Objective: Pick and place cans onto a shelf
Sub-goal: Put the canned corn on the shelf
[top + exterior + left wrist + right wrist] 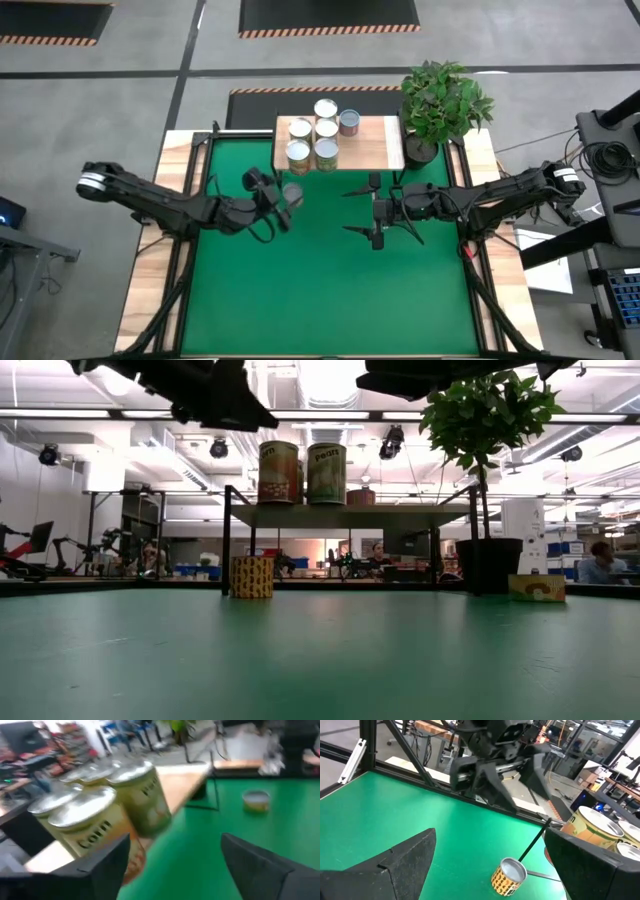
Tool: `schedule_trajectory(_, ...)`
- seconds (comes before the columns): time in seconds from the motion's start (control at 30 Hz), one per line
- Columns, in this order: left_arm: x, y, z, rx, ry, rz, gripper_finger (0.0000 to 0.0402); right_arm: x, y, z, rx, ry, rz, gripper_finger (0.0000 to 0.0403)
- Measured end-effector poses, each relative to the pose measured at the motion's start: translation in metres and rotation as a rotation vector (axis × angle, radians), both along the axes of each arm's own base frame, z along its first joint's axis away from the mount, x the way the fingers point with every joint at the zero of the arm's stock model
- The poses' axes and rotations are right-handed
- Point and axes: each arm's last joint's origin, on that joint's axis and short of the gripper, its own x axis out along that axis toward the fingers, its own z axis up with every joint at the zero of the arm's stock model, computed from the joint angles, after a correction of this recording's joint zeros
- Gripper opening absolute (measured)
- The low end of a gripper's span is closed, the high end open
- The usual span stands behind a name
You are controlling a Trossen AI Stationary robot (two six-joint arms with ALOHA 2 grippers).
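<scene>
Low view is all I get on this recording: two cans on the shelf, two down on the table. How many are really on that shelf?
Observer: Six cans stand on the shelf, seen from above; four sit behind your front pair.
Operator: Is either one on the table being held?
Observer: No. Both cans stand free on the green table; the left end effector is raised near the left one, fingers apart, around nothing.
Operator: And the other arm?
Observer: The right end effector hovers wide open over mid-table, to the right of that can.
</scene>
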Motion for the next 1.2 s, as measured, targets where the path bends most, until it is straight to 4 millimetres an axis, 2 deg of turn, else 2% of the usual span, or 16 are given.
schedule_trajectory(0.13, 0.002, 0.002, -0.006, -0.008, 0.043, -0.013, 0.0221, 0.000, 0.000, 0.000, -0.004, -0.001, 0.001, 0.0361)
schedule_trajectory(0.37, 0.009, 0.020, -0.018, -0.005, 0.098, 0.057, 0.0030, 0.000, 0.000, 0.000, -0.017, -0.001, 0.003, 0.0361)
schedule_trajectory(0.4, 0.009, 0.024, -0.019, -0.007, 0.107, 0.069, 0.0016, 0.000, 0.000, 0.000, -0.020, -0.001, 0.003, 0.0361)
schedule_trajectory(0.57, 0.008, 0.040, -0.021, -0.006, 0.135, 0.127, 0.0019, 0.000, 0.000, -0.001, -0.022, 0.009, 0.003, 0.0361)
schedule_trajectory(0.73, 0.008, 0.052, -0.022, -0.017, 0.132, 0.164, 0.0002, 0.000, 0.000, -0.001, -0.024, 0.009, 0.003, 0.0361)
schedule_trajectory(1.2, 0.012, 0.064, -0.012, -0.056, 0.000, 0.137, 0.0000, 0.000, -0.001, -0.001, -0.035, 0.008, -0.020, 0.0361)
